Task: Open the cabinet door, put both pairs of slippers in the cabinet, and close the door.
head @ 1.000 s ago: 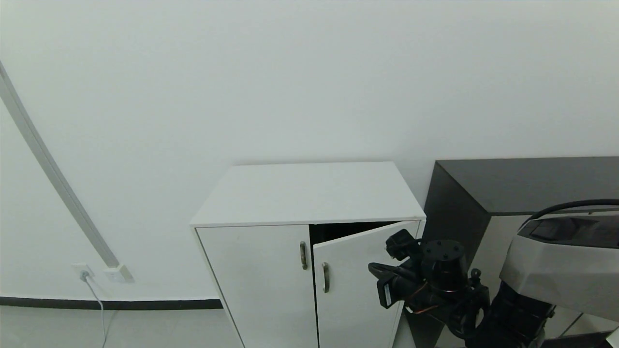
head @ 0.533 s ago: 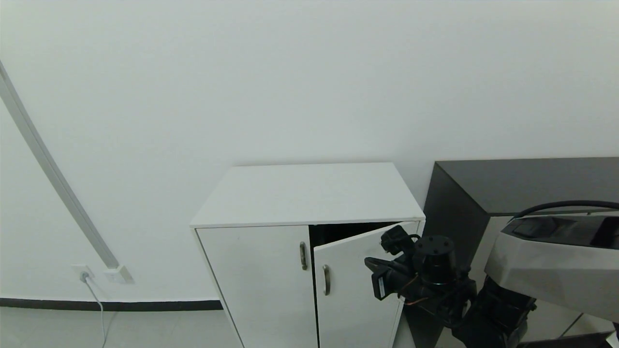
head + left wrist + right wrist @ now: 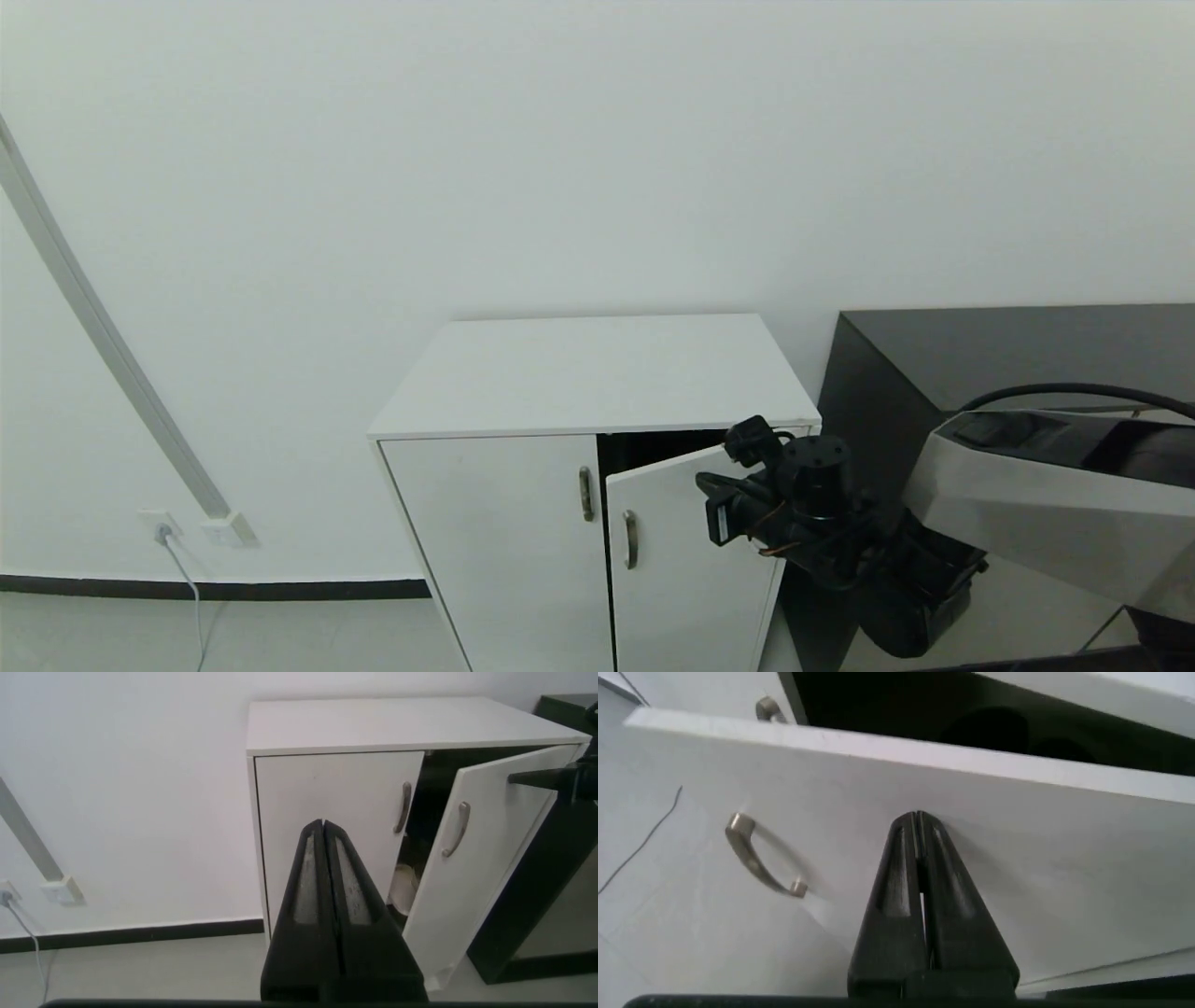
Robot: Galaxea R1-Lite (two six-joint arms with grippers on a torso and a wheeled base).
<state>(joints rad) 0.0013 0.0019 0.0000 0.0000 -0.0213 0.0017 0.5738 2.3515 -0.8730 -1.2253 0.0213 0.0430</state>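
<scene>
I have the white cabinet [image 3: 588,373] against the far wall with its left door [image 3: 495,541] shut and its right door [image 3: 686,560] ajar, so I judge I am on the last step, closing up. A pale shape [image 3: 405,885] low inside may be slippers, though I cannot tell. My right gripper [image 3: 918,826], fingers pressed together on nothing, sits at the right door's outer face, right of its handle [image 3: 766,854]. My left gripper [image 3: 323,831], likewise clenched and empty, hangs well back, so next I need a steady push toward the far wall until the door meets the cabinet.
</scene>
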